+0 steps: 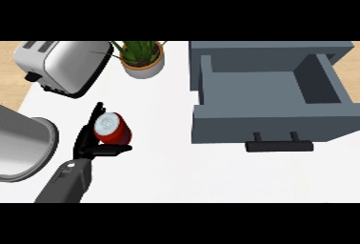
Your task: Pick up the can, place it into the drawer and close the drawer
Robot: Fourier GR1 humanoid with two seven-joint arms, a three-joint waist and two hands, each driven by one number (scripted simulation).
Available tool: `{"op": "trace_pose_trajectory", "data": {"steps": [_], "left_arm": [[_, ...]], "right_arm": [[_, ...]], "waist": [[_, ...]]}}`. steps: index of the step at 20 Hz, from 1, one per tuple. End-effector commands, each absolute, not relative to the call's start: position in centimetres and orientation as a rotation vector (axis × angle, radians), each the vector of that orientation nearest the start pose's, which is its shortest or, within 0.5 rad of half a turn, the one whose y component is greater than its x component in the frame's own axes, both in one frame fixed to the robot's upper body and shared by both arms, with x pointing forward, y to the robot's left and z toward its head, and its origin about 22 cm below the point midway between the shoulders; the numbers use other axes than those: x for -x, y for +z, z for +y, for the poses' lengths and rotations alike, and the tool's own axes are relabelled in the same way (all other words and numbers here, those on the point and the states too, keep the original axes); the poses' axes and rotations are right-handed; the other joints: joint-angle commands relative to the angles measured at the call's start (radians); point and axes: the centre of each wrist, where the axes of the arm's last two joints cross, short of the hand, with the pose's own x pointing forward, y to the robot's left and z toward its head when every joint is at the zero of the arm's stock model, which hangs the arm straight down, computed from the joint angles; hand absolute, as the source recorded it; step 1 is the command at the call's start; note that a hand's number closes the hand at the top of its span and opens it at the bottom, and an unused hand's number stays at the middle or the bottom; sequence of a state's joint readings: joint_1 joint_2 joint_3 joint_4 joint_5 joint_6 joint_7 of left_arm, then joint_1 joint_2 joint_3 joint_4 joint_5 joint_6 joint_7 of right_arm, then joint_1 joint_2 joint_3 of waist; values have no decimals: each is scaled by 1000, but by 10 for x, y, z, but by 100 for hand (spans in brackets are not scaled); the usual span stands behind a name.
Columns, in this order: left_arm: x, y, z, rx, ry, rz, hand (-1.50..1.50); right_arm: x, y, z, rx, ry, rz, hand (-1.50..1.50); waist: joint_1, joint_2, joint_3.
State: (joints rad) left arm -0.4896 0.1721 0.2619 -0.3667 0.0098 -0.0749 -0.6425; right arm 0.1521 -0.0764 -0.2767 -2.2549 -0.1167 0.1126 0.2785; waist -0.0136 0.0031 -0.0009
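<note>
Kitchen: toaster (67, 66), potted plant (143, 57), drawer (271, 97) on white counter (169, 167)

One grey forearm (69, 183), smooth and tapered toward the wrist, carries a black hand (90, 143) with slender segmented fingers; a small pale wrist marking is possibly a fastener

On your counter (169, 167), the can (112, 127) stands left of the open drawer (271, 97), well apart from it, with the left hand (90, 143) against its left side. Behind the can sit the toaster (63, 64) and, to its right, the potted plant (143, 57); a pot (21, 143) lies at the far left.
</note>
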Motion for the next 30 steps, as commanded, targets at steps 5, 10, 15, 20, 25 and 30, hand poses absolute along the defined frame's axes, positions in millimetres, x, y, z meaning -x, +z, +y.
{"op": "trace_pose_trajectory", "data": {"steps": [5,10,15,20,25,30], "left_arm": [[-309,-120,272,86,-11,-1502,150],[-319,-112,270,100,17,-1547,150],[-331,-108,245,84,45,-1572,150],[-331,-110,231,39,121,-1589,150],[-347,-95,201,105,127,-1635,150],[-378,-50,181,125,29,-1609,150]], "right_arm": [[-157,133,-283,204,-75,-1872,-150],[-162,144,-315,236,-45,-1872,-150],[-161,140,-305,237,-44,-1876,-150],[-172,148,-299,257,-57,-1871,-150],[-164,151,-298,262,-69,-1862,-150],[-165,131,-320,316,-70,-1869,-150]], "waist": [[-5,1,0],[0,0,0],[-8,2,0],[-4,2,0],[0,-1,0],[13,-7,2]]}}
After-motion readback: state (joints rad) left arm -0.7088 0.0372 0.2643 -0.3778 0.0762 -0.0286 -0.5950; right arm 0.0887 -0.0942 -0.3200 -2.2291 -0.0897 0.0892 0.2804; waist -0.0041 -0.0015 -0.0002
